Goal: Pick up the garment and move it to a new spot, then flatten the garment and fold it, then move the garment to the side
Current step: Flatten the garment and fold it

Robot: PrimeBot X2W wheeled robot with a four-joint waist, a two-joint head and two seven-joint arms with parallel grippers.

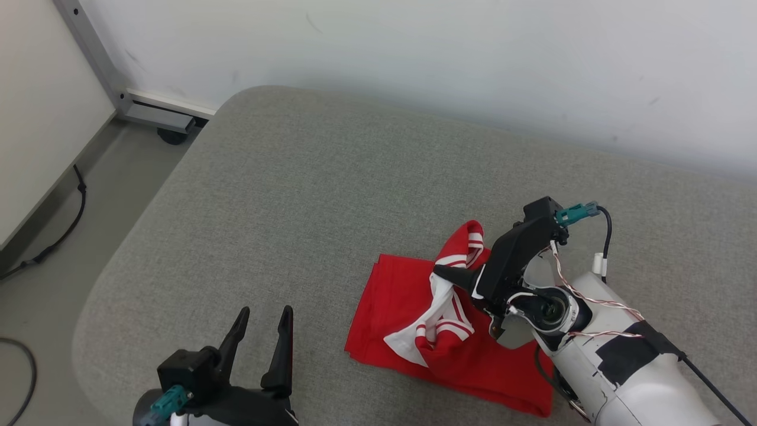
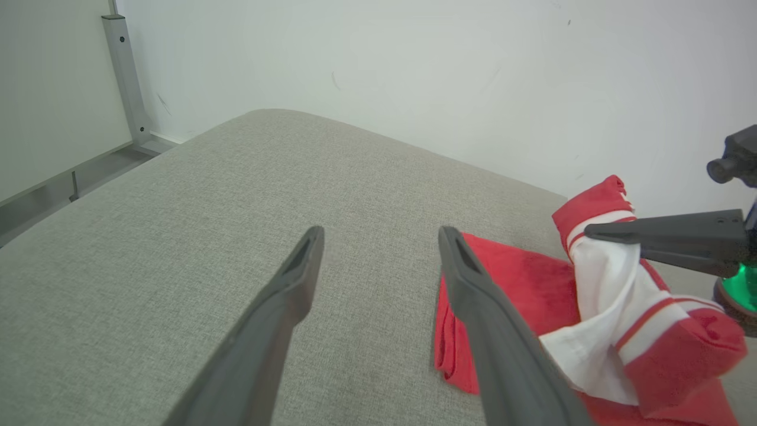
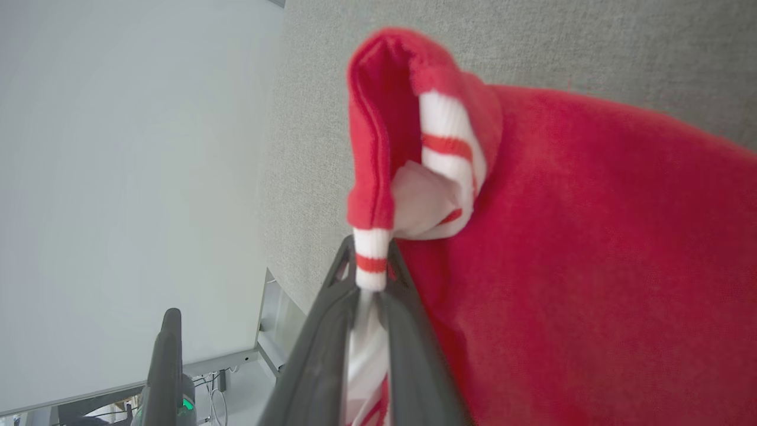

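The garment [image 1: 402, 307] is red with a white, red-striped band and lies bunched on the grey padded table [image 1: 284, 195], right of centre. My right gripper [image 1: 439, 272] is shut on the striped band and holds part of it lifted above the rest. In the right wrist view the band [image 3: 371, 263] is pinched between the fingers of the right gripper [image 3: 369, 278], with red cloth [image 3: 591, 266] spreading to the right. My left gripper [image 1: 265, 319] stands open and holds nothing, at the table's front left, apart from the garment [image 2: 591, 307]. The left wrist view looks between the left gripper [image 2: 381, 245] fingers.
A white wall [image 1: 473, 59] runs behind the table. At the far left a grey metal frame [image 1: 136, 106] with a caster stands on the floor, and a black cable [image 1: 65, 231] lies there. Bare grey padding stretches left of and behind the garment.
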